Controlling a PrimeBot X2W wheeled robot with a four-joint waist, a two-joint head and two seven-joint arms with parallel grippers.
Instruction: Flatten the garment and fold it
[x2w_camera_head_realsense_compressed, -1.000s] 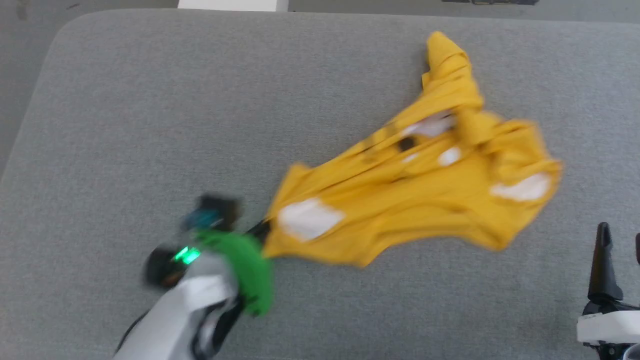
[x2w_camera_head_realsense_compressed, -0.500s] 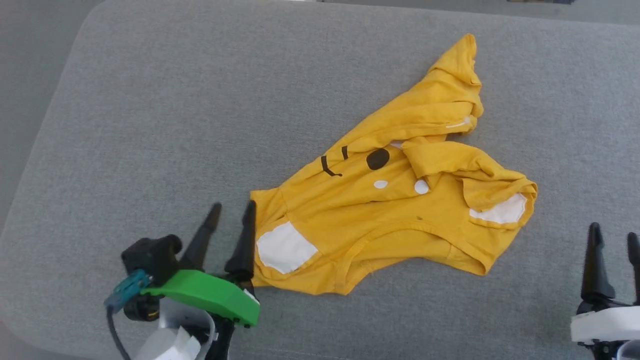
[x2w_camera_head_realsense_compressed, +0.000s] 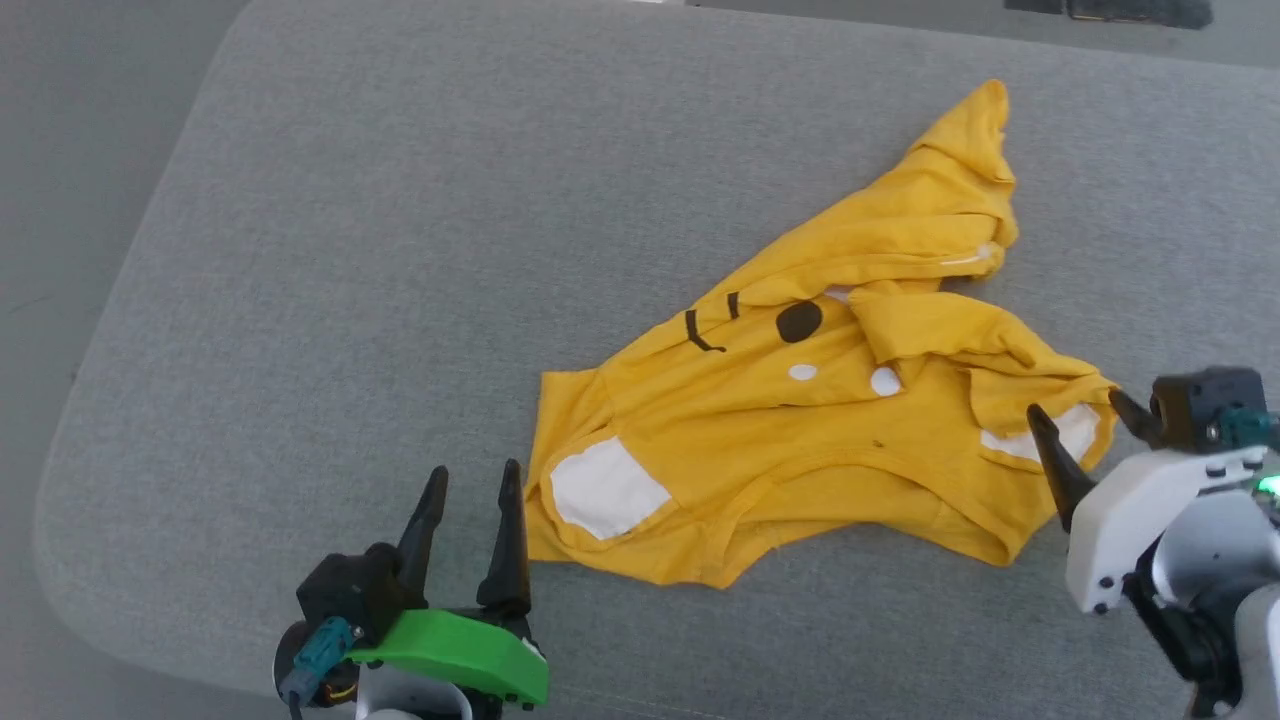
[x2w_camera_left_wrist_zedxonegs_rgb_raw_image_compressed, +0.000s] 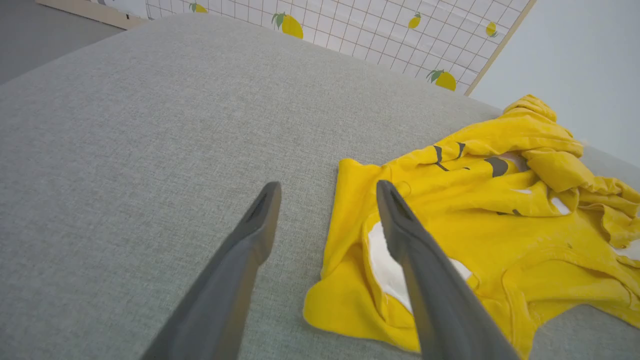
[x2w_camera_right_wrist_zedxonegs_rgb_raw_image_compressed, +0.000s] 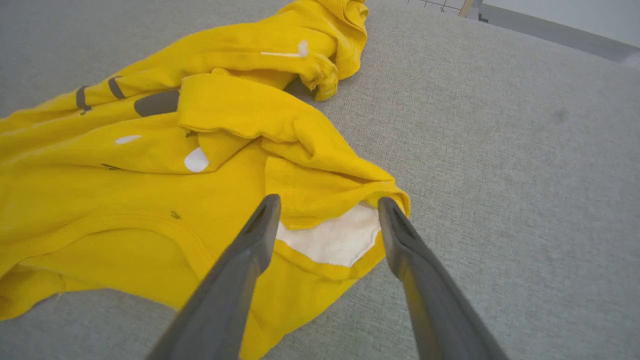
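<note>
The garment (x2w_camera_head_realsense_compressed: 800, 420) is a mustard-yellow t-shirt lying crumpled on the grey padded surface (x2w_camera_head_realsense_compressed: 400, 250), with its upper part folded over on itself. White patches show at its near-left corner and its right corner, and black marks near the middle. My left gripper (x2w_camera_head_realsense_compressed: 474, 472) stands open just left of the near-left corner. In the left wrist view the left gripper (x2w_camera_left_wrist_zedxonegs_rgb_raw_image_compressed: 327, 186) is empty beside the garment (x2w_camera_left_wrist_zedxonegs_rgb_raw_image_compressed: 500, 210). My right gripper (x2w_camera_head_realsense_compressed: 1077, 405) is open over the right corner. The right wrist view has the right gripper (x2w_camera_right_wrist_zedxonegs_rgb_raw_image_compressed: 328, 201) straddling the white patch of the garment (x2w_camera_right_wrist_zedxonegs_rgb_raw_image_compressed: 150, 190).
The grey surface has a rounded left edge (x2w_camera_head_realsense_compressed: 90, 400) that drops to a grey floor. A wide bare stretch of it lies left of and behind the garment. A gridded panel with lemon prints (x2w_camera_left_wrist_zedxonegs_rgb_raw_image_compressed: 375, 30) stands beyond the far edge.
My left gripper let go of the garment's corner, opened and drew back. The garment settled flat on the surface. My right arm came up to the right corner. The camera shifted.
</note>
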